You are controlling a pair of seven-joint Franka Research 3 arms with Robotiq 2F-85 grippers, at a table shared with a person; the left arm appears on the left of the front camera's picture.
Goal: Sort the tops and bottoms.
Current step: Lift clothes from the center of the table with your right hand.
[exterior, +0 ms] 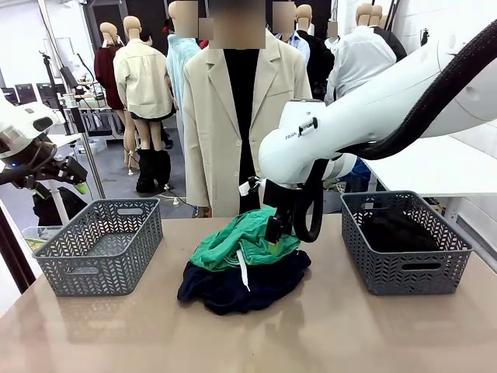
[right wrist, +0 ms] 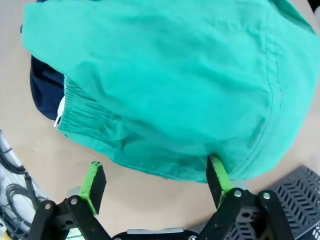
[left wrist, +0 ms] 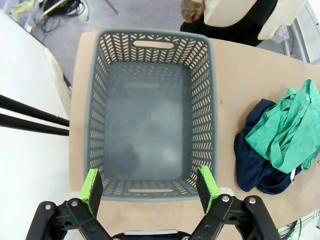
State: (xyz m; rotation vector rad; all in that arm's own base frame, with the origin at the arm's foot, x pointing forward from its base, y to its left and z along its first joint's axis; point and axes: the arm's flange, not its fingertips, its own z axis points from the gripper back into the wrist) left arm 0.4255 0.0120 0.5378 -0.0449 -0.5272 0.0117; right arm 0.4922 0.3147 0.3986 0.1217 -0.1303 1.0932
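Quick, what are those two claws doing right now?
Left gripper: open, holding nothing, above the grey basket.
Right gripper: open, over the green garment, not gripping.

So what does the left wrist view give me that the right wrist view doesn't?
Left wrist: the open left gripper over the grey basket, its floor bare. Right wrist: the open right gripper close at the green garment's edge, plus a corner of a second basket. Both: the green garment lying on a navy garment on the table.
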